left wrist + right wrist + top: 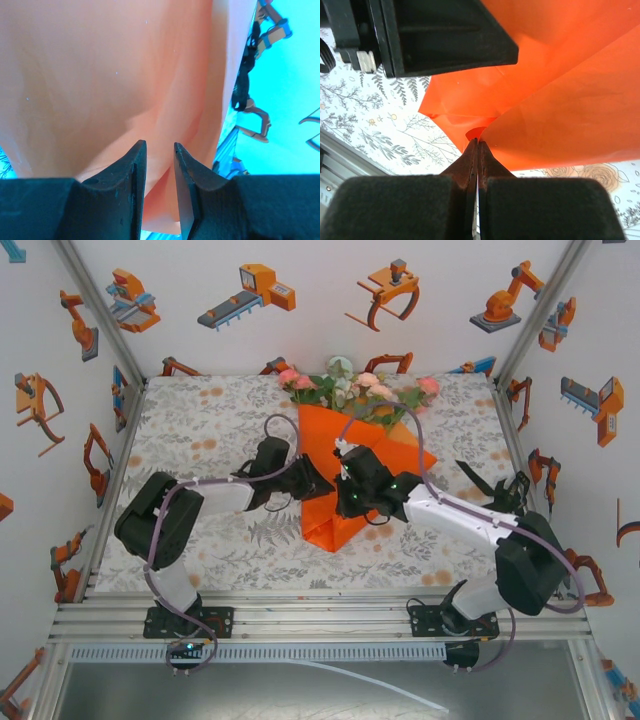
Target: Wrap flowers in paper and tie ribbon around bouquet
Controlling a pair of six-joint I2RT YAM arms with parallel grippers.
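Observation:
The orange paper lies folded into a cone in the middle of the table. The flowers stick out of its wide far end. My left gripper is at the cone's left side, and its jaws stand a little apart, open, with the paper close in front of the tips. From the right, my right gripper reaches over the cone. Its jaws are shut on a flap edge of the paper. The black ribbon lies on the cloth to the right.
A grey floral tablecloth covers the table. White walls with orange robot pictures close in the left, far and right sides. The left gripper's black body hangs just to the left of the right jaws. An aluminium rail runs along the near edge.

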